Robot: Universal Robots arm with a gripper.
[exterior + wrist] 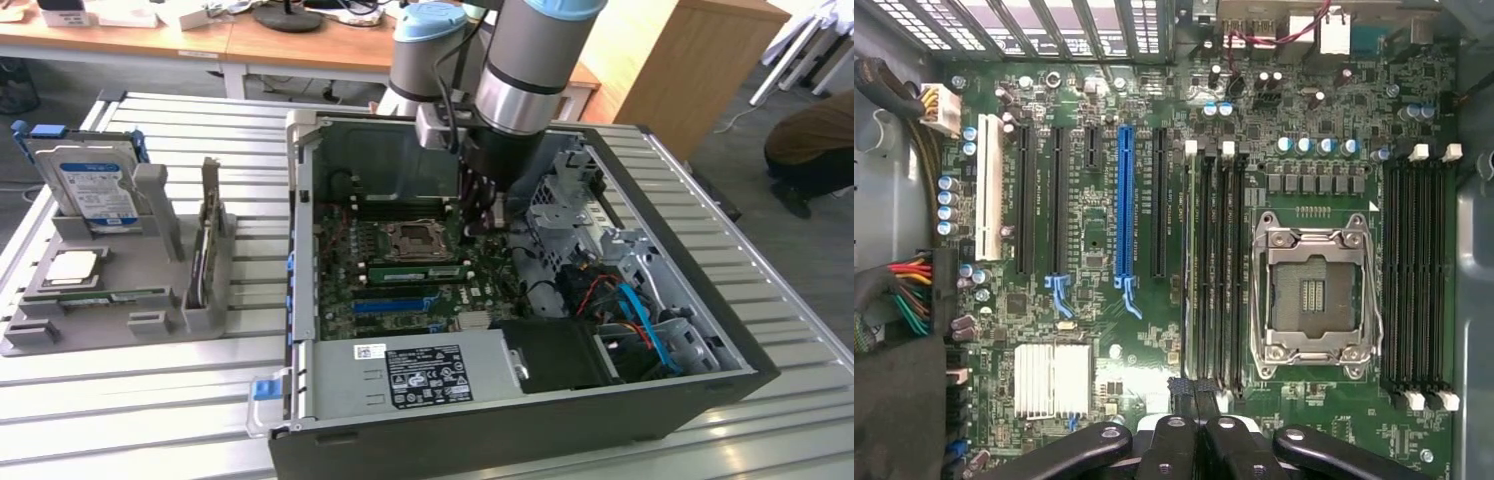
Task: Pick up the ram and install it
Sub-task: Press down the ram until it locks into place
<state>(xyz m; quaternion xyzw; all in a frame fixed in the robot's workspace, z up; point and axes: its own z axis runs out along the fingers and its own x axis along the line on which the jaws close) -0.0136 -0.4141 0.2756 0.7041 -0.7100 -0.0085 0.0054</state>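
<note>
One ram (416,270) stands slotted in exterior view; wrist view shows gripper (1195,395) pressed together

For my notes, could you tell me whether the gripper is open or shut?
Shut: the gripper has its fingertips together by the memory slots.

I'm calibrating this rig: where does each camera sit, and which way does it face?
Exterior view: mounted off the arm and high up, it looks down at a slant on the open computer case on the slatted table; the arm reaches down into the case.
Wrist view: on the wrist, it looks straight down on the motherboard; the shut gripper shows with its dark fingers.
Shared: both views show the CPU socket and the long blue slot.
</note>
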